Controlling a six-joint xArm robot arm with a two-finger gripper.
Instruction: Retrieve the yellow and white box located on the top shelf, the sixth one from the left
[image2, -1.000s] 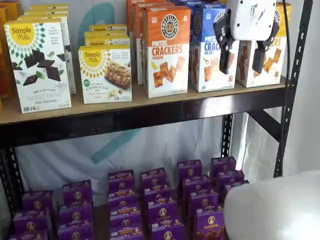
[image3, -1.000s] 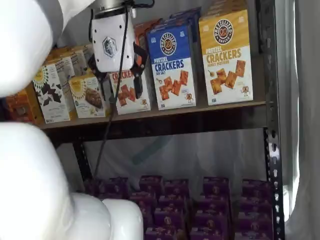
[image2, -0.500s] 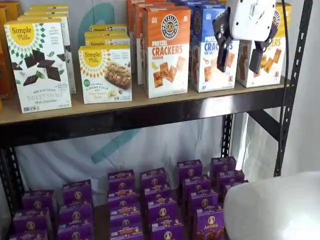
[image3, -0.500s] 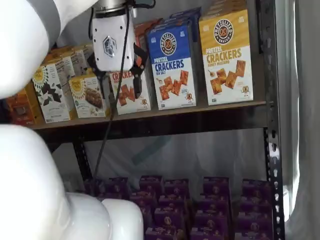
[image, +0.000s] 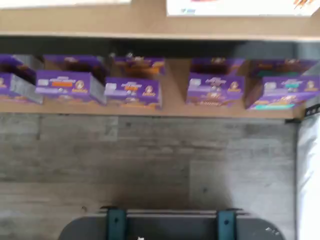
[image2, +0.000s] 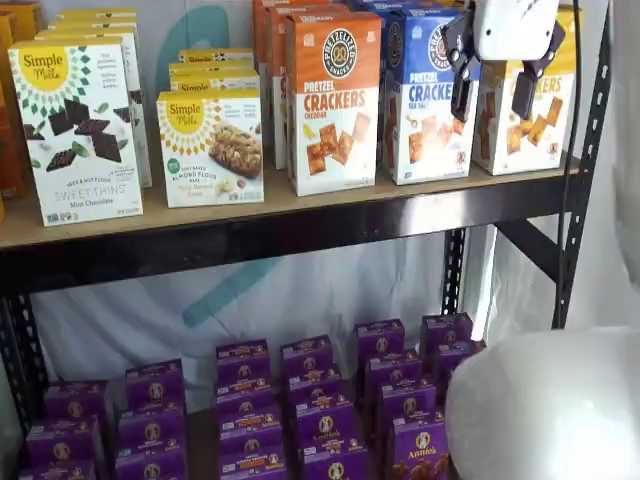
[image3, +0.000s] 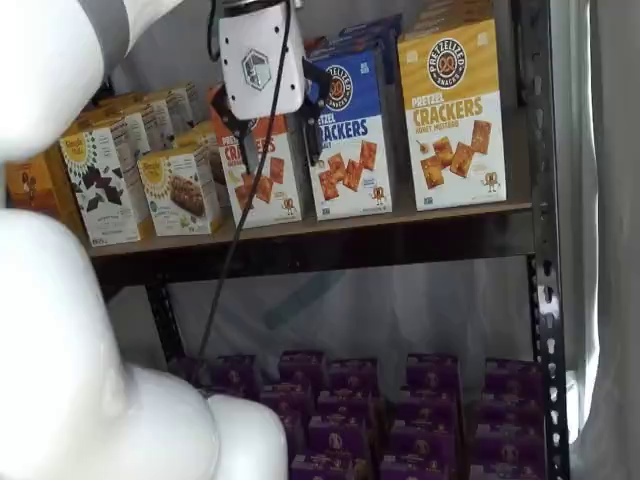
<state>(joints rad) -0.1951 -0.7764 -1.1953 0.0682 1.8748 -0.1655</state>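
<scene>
A white-bodied gripper with two black fingers (image2: 492, 97) hangs in front of the top shelf, a tan wooden board edged by a black metal rail (image2: 300, 225). Its fingers point downward with a plain gap between them and hold nothing.

The tall yellow and white cracker carton picturing square orange-brown crackers (image3: 452, 115) stands upright at the right end of that shelf, front face outward, just beside a blue and white cracker carton (image3: 350, 130). In a shelf view the gripper (image3: 280, 150) appears in front of the orange-topped cracker carton (image3: 262, 180) and the blue one, apparently short of the yellow carton.

The cartons stand in rows along the board's front edge, which should leave their faces easy to reach. The wrist view shows purple boxes (image: 132, 91) on the lower level and grey plank flooring (image: 150, 160).
</scene>
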